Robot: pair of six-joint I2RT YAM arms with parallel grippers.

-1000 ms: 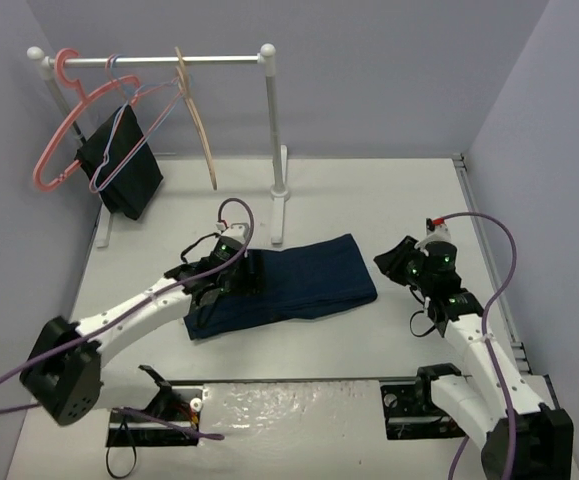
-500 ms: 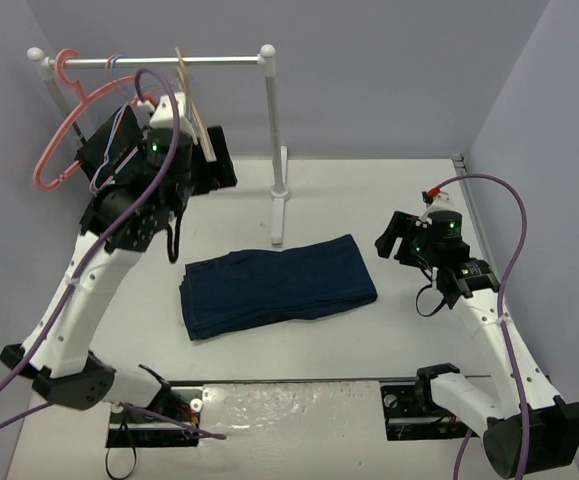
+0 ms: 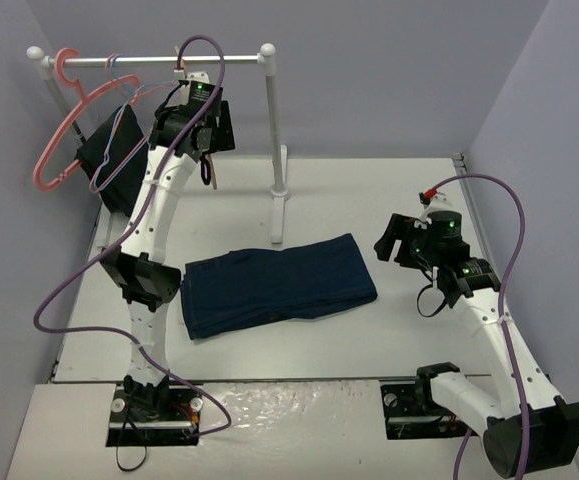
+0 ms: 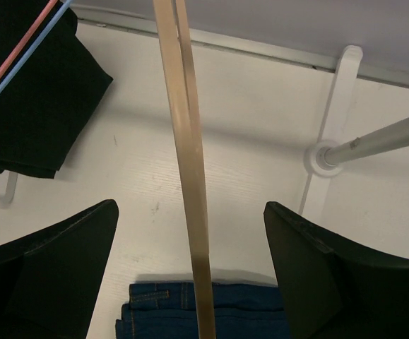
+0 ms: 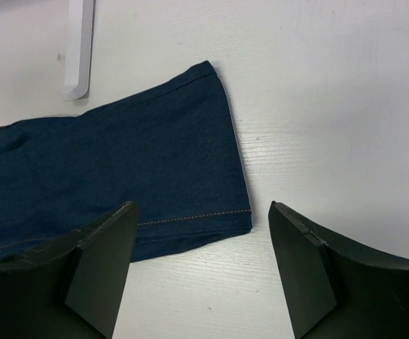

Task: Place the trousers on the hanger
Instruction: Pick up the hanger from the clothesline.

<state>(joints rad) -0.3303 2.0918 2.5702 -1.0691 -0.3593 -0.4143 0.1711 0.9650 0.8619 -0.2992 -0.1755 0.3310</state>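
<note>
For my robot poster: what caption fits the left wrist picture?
Open left gripper framing the wooden hanger, folded trousers below.

White table (image 3: pixel 389 190) seen from above
The trousers (image 3: pixel 279 285) are lying folded mid-table; a rack foot (image 3: pixel 280 215) is standing just behind them.

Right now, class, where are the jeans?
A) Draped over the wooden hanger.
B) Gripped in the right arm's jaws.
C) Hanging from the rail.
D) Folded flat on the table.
D: the trousers lie folded flat on the table, and the wooden hanger is bare.
</note>
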